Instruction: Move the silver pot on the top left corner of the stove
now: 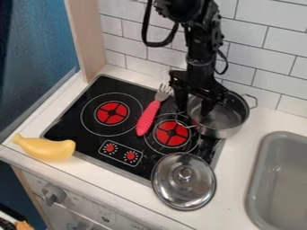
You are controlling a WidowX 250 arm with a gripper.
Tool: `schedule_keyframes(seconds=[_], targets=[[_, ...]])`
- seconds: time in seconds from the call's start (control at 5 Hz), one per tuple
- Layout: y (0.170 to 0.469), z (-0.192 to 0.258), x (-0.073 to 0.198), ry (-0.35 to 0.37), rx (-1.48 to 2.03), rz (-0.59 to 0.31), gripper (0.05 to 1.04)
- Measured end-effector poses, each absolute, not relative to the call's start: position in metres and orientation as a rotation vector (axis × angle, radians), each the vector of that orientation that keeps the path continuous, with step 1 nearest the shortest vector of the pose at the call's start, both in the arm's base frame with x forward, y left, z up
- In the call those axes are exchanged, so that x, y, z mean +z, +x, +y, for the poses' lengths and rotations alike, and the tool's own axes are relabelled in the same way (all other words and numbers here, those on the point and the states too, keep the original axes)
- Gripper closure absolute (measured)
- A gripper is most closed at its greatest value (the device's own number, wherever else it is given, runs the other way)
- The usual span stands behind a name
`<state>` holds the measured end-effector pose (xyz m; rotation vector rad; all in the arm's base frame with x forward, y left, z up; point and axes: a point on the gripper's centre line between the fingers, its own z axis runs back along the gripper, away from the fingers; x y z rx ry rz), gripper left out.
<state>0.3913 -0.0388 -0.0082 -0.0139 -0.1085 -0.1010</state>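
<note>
My gripper [193,108] hangs down from the top, just over the left side of the silver pot [225,127]. It is open, with one finger outside the pot's left wall and the other over the pot's inside. The pot stands upright at the back right edge of the black stove [84,123], partly over the white counter. One wire handle points right and the other points left, towards the right burner. The gripper covers part of the pot's left rim.
A fork with a pink handle [148,117] lies between the two burners. The silver lid [183,181] rests across the stove's front right corner. A yellow banana-like toy [46,148] lies at the front left, and a grey sink [285,184] is at the right. White tiles [264,58] stand behind.
</note>
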Motion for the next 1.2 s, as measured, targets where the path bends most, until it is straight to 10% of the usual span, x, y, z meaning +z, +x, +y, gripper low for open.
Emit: schedule_keyframes(seconds=[0.4,1.2], targets=[[0.389,-0.035,-0.008,-0.038,-0.096,-0.124,0.922],[0.379,-0.027,0.063,-0.006,0.015,-0.136,1.011]])
